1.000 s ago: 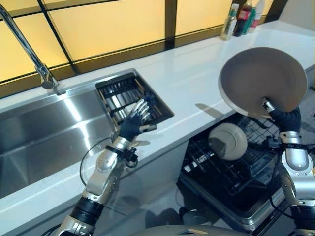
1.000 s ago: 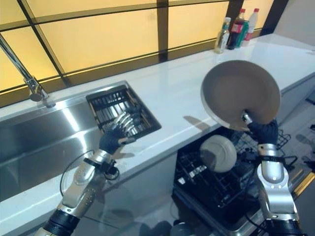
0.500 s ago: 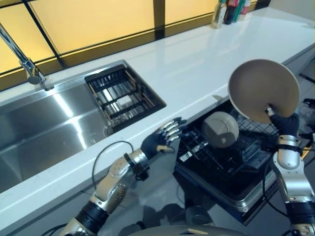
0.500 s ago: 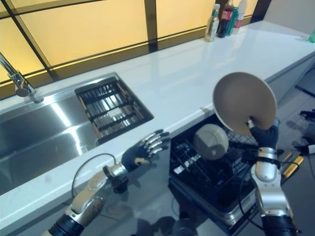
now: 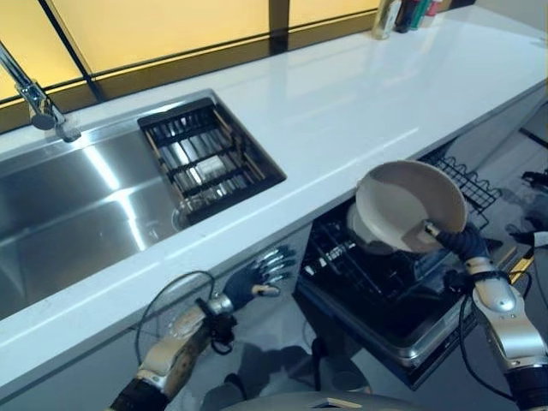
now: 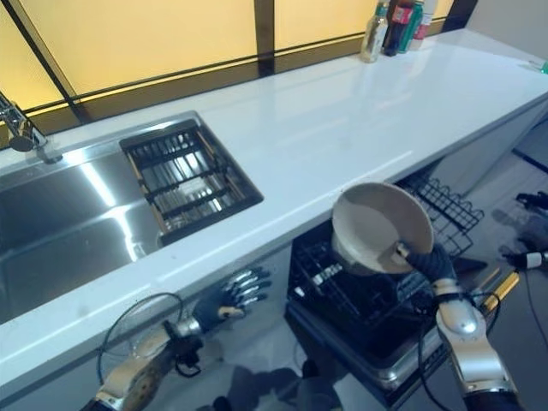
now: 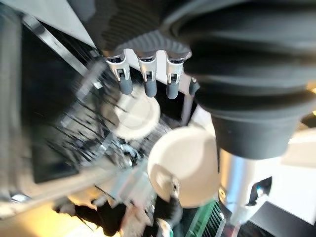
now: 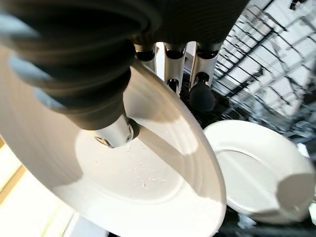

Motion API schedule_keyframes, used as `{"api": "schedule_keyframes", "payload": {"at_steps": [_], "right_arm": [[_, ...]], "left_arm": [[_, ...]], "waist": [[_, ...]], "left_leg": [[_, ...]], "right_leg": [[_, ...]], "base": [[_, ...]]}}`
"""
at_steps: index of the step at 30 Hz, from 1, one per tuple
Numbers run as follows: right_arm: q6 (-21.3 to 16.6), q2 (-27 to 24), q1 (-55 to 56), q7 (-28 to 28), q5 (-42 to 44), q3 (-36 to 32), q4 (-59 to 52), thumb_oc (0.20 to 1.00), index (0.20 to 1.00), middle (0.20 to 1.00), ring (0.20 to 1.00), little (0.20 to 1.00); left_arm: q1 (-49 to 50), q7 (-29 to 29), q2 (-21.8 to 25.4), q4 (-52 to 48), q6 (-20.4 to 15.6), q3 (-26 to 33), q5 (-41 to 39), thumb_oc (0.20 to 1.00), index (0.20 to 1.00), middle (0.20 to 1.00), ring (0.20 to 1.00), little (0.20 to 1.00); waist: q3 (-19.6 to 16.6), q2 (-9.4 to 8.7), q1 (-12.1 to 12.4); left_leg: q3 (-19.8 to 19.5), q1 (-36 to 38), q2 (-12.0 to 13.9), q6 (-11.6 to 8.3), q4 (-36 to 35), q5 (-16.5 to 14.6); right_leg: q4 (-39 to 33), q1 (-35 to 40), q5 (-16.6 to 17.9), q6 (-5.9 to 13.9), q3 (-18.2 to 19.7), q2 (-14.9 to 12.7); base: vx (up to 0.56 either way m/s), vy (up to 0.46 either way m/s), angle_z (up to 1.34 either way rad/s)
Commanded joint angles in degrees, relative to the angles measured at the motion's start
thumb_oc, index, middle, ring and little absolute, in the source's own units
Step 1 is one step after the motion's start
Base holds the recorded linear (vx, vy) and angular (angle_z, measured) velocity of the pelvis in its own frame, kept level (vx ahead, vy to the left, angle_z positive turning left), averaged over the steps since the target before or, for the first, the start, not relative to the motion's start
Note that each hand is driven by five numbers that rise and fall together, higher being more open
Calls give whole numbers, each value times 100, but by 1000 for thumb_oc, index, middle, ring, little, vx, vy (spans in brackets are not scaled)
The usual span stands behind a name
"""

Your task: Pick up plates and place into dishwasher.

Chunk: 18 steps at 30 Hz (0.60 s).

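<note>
Left hand: the left hand hangs below the counter edge, fingers relaxed and spread, empty.
Right hand: the right hand grips a round beige ceramic plate, tilted over the black wire dishwasher rack.
Progress: one similar pale plate already stands in the rack; the held one is not yet seated.
Surface: glossy white countertop, stainless steel sink with a dark wire basket.
Room: bottles stand by the amber-lit window panels.
</note>
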Motion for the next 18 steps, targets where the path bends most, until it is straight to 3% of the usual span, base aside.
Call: {"api": "schedule_keyframes", "payload": {"at_steps": [1, 4, 8, 13, 18], "right_arm": [[-234, 79, 49, 159, -213, -29, -396, 200, 200, 200, 200, 200], [-196, 148, 328, 223, -214, 84, -324, 200, 200, 200, 200, 200], [-348, 336, 560, -78, -838, 343, -38, 200, 200, 200, 200, 200], [-265, 337, 184, -844, -1640, 755, 551, 200, 200, 200, 200, 200], [-139, 400, -318, -1492, -1666, 979, 1343, 200, 200, 200, 200, 200]], "left_arm": [[305, -122, 24, 192, -584, 373, 242, 1000, 1000, 1000, 1000, 1000], [480, -114, -98, 551, -572, 612, 387, 1000, 1000, 1000, 1000, 1000], [596, -153, -85, 602, -580, 739, 429, 1000, 1000, 1000, 1000, 1000], [370, -128, 13, 519, -641, 624, 264, 1000, 1000, 1000, 1000, 1000], [290, -281, 96, 345, -535, 513, 219, 1000, 1000, 1000, 1000, 1000]], "waist": [[144, -15, 67], [143, -28, 39], [133, -25, 60], [227, 31, 138], [257, 90, 289]], "left_leg": [[-33, -180, -106, 546, 275, -289], [-6, -135, -92, 562, 367, -354], [-48, -155, -115, 572, 410, -379], [-98, -291, -122, 560, 513, -381], [-170, -307, -145, 570, 585, -421]], "right_leg": [[660, -519, 241, 428, -18, -238], [778, -559, 254, 453, -13, -252], [821, -575, 281, 465, -43, -283], [864, -650, 315, 460, -153, -339], [882, -627, 370, 458, -275, -427]], "base": [[39, -45, -3], [83, -26, 1], [49, -32, 2], [-4, 1, 1], [49, -10, 2]]}}
